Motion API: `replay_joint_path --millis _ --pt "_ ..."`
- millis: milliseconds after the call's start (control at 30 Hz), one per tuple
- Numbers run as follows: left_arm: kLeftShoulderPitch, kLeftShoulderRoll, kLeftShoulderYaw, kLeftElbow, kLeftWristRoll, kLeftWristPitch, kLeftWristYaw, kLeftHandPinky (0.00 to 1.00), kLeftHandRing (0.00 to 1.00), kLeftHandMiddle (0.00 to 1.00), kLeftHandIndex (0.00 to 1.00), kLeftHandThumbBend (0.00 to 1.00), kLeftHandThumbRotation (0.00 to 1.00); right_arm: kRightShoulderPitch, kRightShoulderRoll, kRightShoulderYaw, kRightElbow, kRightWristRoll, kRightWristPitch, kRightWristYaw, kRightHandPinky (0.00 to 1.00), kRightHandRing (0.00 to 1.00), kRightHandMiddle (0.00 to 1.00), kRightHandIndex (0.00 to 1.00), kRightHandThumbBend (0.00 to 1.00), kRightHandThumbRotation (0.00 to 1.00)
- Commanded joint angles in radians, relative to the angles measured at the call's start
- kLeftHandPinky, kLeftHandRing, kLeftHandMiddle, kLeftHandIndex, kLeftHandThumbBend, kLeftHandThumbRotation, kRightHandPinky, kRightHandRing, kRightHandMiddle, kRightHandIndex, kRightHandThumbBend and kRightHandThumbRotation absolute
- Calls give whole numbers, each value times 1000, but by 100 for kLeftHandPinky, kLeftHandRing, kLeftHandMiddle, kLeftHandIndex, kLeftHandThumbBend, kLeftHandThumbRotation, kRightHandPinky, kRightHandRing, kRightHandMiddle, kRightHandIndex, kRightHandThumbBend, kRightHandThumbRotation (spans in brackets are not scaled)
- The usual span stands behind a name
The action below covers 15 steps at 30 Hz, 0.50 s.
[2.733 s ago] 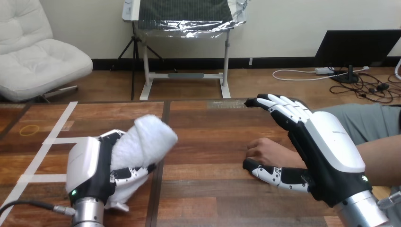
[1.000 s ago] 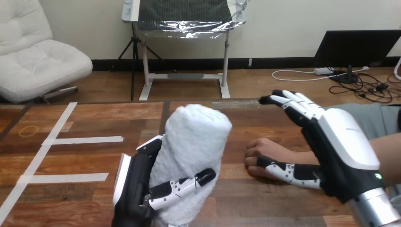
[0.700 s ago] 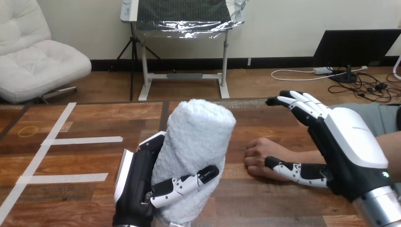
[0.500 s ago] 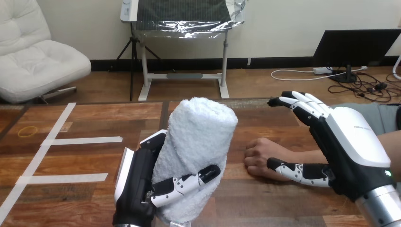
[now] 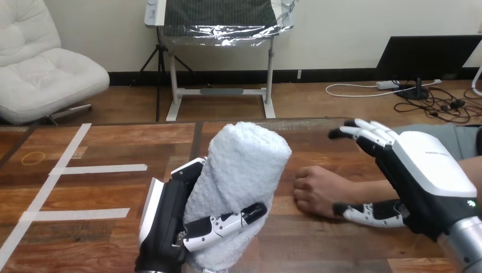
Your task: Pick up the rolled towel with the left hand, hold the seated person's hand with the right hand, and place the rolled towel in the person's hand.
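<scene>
The left hand (image 5: 168,226) has its fingers curled round the fluffy white rolled towel (image 5: 243,170), upright above the brown wooden table (image 5: 113,142), while the right hand (image 5: 427,183) is spread wide open over the person's wrist (image 5: 355,189).

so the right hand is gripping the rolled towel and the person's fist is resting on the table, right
No, the head view shows the left hand gripping the rolled towel; the right hand is open beside the person's fist. That fist does rest on the table.
</scene>
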Motion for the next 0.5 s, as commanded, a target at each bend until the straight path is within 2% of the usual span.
replay_joint_path --millis 0,267,467 --pt "-19 -21 7 -46 -4 -51 11 33 36 41 49 67 25 -91 -49 -25 -22 -19 59 49 84 92 91 84 76 10" --pt "-29 -30 3 -23 -38 -59 -2 34 37 42 50 66 22 -139 -89 -10 10 -21 137 127 84 91 90 83 81 2" --pt "-52 -29 10 10 -18 -80 15 36 38 42 51 65 21 -176 -120 7 52 -31 175 177 82 90 89 83 83 1"
